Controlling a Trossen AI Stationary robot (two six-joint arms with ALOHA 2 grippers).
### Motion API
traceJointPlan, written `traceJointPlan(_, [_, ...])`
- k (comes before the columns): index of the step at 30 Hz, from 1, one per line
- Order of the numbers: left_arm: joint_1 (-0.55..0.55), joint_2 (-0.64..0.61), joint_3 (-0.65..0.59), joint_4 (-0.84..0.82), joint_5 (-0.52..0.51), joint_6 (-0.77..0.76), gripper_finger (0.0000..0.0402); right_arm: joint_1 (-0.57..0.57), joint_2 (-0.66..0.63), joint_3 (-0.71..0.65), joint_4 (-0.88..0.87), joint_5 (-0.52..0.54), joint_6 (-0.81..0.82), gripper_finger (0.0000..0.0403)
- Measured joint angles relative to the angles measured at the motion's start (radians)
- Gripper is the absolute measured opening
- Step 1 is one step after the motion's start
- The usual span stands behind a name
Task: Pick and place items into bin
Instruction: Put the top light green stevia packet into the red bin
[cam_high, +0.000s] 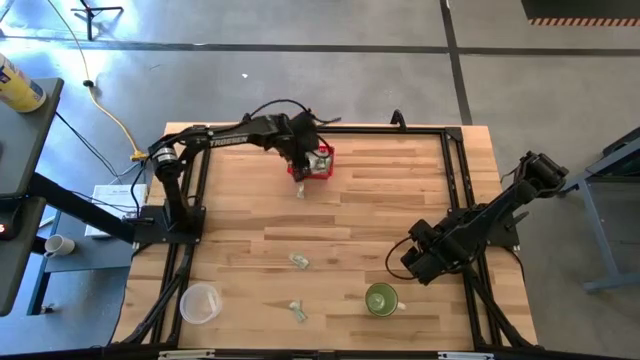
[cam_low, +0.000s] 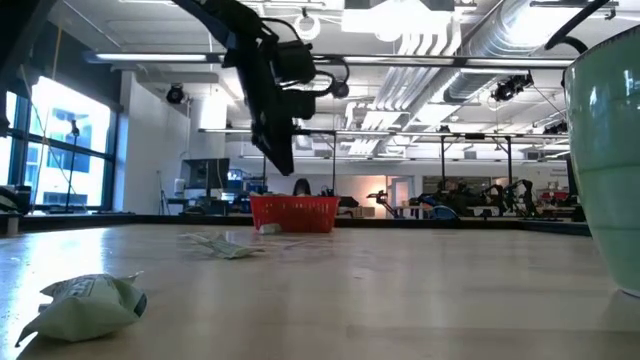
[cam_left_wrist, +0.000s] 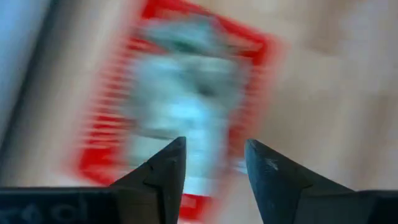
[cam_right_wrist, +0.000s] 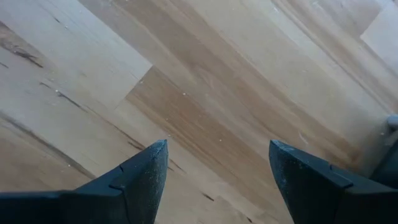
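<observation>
The red basket (cam_high: 324, 170) stands near the table's far edge and holds pale green-and-white pieces (cam_left_wrist: 186, 93). My left gripper (cam_left_wrist: 214, 155) hovers right above it (cam_low: 283, 160), open, with nothing between its fingers. Loose pieces lie on the wood: one beside the basket (cam_high: 301, 190), one mid-table (cam_high: 299, 261) and one near the front edge (cam_high: 298, 311), which is large in the low view (cam_low: 85, 300). My right gripper (cam_right_wrist: 217, 168) waits open over bare wood at the table's right side (cam_high: 418, 262).
A clear plastic cup (cam_high: 200, 303) stands at the near left and a round green cup (cam_high: 381, 299) at the near right, close to my right gripper. Black frame rails (cam_high: 455, 190) run along the table's sides. Bare wood lies between basket and cups.
</observation>
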Motion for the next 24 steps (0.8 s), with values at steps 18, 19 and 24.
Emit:
traceJointPlan(18, [-0.292, 0.033, -0.157, 0.039, -0.343, -1.132, 0.0219, 0.000, 0.000, 0.000, -0.018, 0.037, -0.017, 0.0270])
traceJointPlan(19, [-0.283, 0.033, -0.157, 0.048, -0.344, -1.151, 0.0220, 0.000, 0.000, 0.000, -0.018, 0.037, -0.017, 0.0270])
traceJointPlan(24, [-0.262, 0.102, -0.160, 0.077, -0.325, -1.193, 0.0223, 0.000, 0.000, 0.000, -0.013, 0.036, -0.017, 0.0270])
